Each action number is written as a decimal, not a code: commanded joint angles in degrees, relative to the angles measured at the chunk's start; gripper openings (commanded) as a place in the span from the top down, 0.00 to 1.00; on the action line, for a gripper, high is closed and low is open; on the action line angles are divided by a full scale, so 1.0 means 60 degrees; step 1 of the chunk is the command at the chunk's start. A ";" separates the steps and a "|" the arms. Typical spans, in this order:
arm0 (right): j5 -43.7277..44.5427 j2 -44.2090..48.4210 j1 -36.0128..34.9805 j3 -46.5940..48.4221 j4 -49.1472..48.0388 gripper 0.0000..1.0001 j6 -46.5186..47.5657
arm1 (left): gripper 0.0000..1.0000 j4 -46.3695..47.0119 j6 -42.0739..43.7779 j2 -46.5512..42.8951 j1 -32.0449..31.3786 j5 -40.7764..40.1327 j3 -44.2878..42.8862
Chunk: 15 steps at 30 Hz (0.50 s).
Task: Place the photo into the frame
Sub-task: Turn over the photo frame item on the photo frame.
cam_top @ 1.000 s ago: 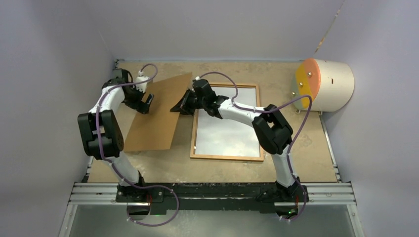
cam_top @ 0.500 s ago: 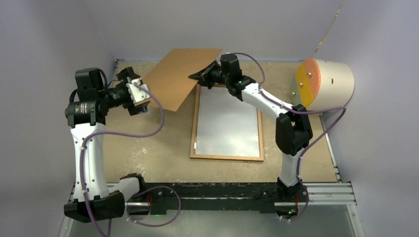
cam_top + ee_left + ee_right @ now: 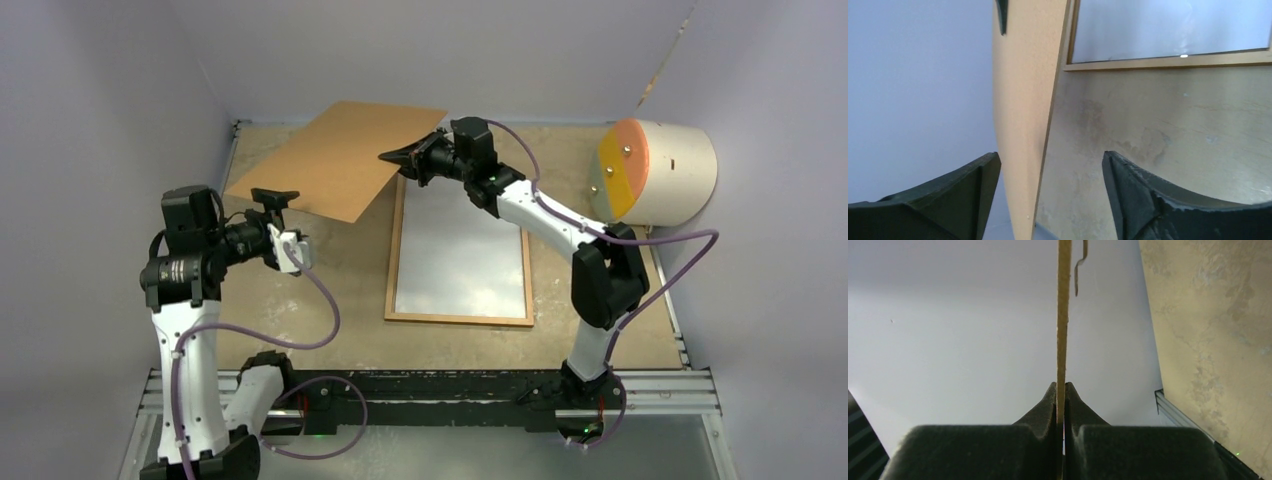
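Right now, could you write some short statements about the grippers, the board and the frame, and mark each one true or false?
1. The right gripper is shut on the brown backing board. True.
2. The left gripper also clamps the board. False: it is open, gripping nothing.
3. The frame lies flat on the table. True.
4. The backing board lies inside the frame. False: it is held up in the air, over the frame's far left corner.

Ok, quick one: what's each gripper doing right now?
Left gripper: open, gripping nothing.
Right gripper: closed, pinching the edge of the brown board.
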<state>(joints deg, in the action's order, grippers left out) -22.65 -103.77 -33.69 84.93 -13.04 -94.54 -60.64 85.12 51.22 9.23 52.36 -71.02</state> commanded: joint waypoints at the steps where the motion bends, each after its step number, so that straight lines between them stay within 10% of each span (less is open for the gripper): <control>1: -0.0424 0.0526 -0.0241 0.0143 -0.1595 1.00 -0.0751 | 0.28 0.1253 0.0485 -0.0296 0.0014 0.0718 0.0409; 9: -0.0561 0.0275 -0.0603 0.0321 -0.1849 1.00 -0.1024 | 0.54 0.2072 0.0536 -0.0191 0.0014 0.0202 0.0677; 15: -0.0771 0.0304 -0.0698 0.0092 -0.2060 1.00 -0.1202 | 0.94 0.3585 -0.0316 -0.0326 0.0014 -0.0092 0.0994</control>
<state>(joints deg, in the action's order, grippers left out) -23.88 -103.81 -37.56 84.82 -16.84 -99.33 -47.77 87.46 50.19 9.26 51.96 -66.37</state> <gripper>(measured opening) 0.016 0.175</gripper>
